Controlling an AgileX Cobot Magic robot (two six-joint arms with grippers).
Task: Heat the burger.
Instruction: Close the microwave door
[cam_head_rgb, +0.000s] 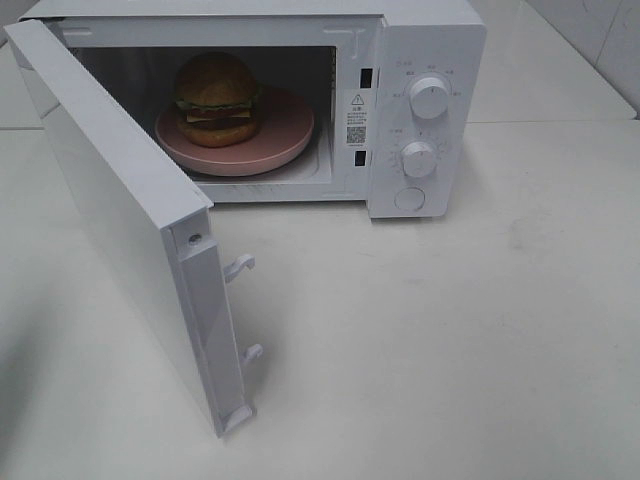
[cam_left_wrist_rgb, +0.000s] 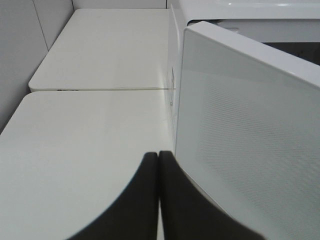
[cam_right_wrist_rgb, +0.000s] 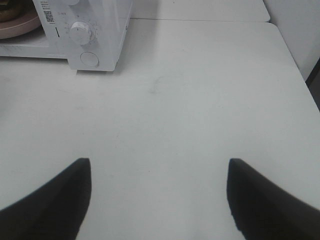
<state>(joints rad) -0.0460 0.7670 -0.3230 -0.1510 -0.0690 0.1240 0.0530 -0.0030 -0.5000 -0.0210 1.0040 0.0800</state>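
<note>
My left pincer has its fingers pressed together with nothing between them, just beside the outer face of the open microwave door; I cannot tell whether it touches the panel. My right pincer stands wide apart and empty over bare tabletop, well apart from the microwave, which sits toward the tabletop's far edge. The burger rests on the pink plate inside the oven cavity, toward the plate's left side. I judge it light and squashy, with a glossy bun that could slip and stacked layers that could slide apart under a pinch. I would move it only by the plate's rim, which looks stiff. Neither arm shows in the high view. The burger's back is hidden, the right wrist view catches only a sliver of plate, and the markings around the two dials are too small to read.
</note>
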